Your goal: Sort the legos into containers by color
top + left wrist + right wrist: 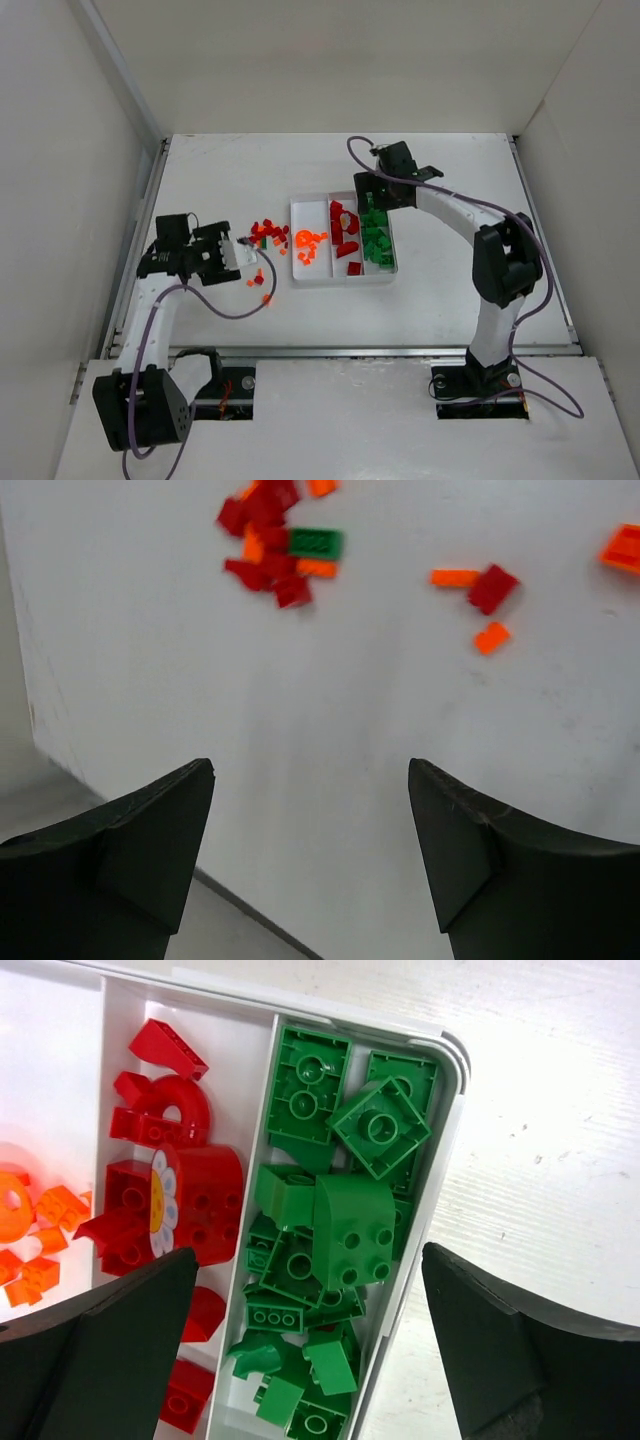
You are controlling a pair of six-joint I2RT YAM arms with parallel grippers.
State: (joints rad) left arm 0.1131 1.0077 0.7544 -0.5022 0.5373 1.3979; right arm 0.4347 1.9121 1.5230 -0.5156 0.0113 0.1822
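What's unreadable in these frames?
- Top view: loose legos are too small to count or to tell shapes.
- Left wrist: pile is blurred and cut by the top edge.
- Right wrist: orange compartment is cut by the left edge; the lower end of the tray is cut by the bottom edge and partly hidden by the right gripper.

No words, brand names or numbers can be read in any view, and the brick studs show no legible lettering. The only printed mark is a flower [158,1200], white petals around a yellow centre, on a dark red piece [208,1195] in the tray [452,1090], at nine o'clock in the right wrist view
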